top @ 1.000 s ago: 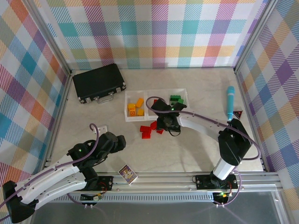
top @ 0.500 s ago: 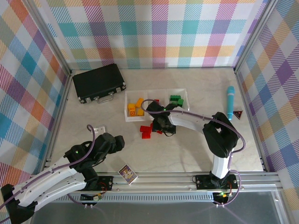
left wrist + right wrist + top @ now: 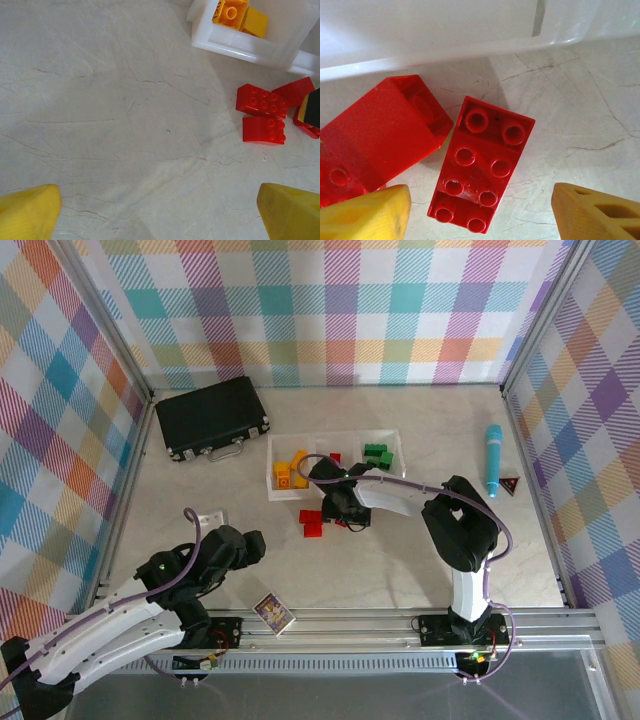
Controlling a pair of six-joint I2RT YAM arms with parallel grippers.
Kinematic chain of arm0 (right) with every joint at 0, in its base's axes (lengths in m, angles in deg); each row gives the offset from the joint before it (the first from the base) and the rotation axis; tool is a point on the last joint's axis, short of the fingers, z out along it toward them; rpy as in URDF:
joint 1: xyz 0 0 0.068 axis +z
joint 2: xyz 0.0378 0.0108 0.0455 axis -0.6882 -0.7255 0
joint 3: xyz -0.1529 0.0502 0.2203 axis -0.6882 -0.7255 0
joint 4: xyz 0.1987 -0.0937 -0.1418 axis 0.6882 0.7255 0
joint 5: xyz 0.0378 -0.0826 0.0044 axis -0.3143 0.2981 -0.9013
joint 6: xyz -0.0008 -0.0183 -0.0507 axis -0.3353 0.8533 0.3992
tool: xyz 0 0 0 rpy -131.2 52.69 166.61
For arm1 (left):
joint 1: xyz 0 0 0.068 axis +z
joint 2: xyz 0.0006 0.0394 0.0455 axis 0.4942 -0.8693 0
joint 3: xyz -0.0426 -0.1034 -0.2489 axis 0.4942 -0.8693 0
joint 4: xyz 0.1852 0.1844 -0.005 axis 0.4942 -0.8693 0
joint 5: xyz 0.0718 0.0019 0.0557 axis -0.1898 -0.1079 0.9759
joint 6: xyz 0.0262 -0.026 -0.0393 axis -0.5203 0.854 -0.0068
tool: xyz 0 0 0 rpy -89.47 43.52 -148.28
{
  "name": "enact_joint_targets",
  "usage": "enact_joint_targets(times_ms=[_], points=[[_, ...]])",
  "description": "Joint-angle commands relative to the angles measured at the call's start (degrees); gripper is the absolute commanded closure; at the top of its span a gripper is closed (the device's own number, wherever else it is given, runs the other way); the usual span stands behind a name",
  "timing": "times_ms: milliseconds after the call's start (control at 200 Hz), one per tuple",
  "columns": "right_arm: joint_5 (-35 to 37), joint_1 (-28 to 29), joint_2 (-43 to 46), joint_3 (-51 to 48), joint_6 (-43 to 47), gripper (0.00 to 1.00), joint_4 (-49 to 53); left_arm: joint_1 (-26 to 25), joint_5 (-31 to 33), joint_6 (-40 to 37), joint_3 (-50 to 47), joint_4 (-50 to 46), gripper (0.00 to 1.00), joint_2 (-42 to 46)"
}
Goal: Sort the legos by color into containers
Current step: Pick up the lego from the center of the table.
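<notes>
R gripper wide open, empty, fingers either side of a studded red lego just in front of the containers. L gripper open, empty, well apart from containers, front-left. Yellow legos in left tray, green legos in right tray.

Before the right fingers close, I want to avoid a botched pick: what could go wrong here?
The open right fingers straddle a studs-up red brick lying skewed between them, so it may twist when squeezed. A second red brick sits right beside it, so one finger might catch that instead. The tray wall is close behind and could be nudged.
</notes>
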Motion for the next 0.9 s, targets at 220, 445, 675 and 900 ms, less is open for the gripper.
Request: enact_joint_targets(times_ms=[220,445,675,900], points=[[0.52,-1.32,-2.97,-0.4,-0.07,0.36,-2.77,0.4,0.99,0.0,-0.26,-1.25,0.0,0.36],[2.39,-2.06,-2.81,-0.87,1.31,0.55,-2.04,0.36,1.29,0.04,-0.17,-1.62,0.0,0.32],[3.37,-1.72,2.55,-1.88,7.03,0.74,-2.38,0.4,1.34,0.07,-0.52,-1.02,0.0,0.15],[6.15,-1.32,10.87,2.9,12.32,0.77,2.74,0.47,0.81,-0.09,-0.53,0.58,0.0,-1.77]])
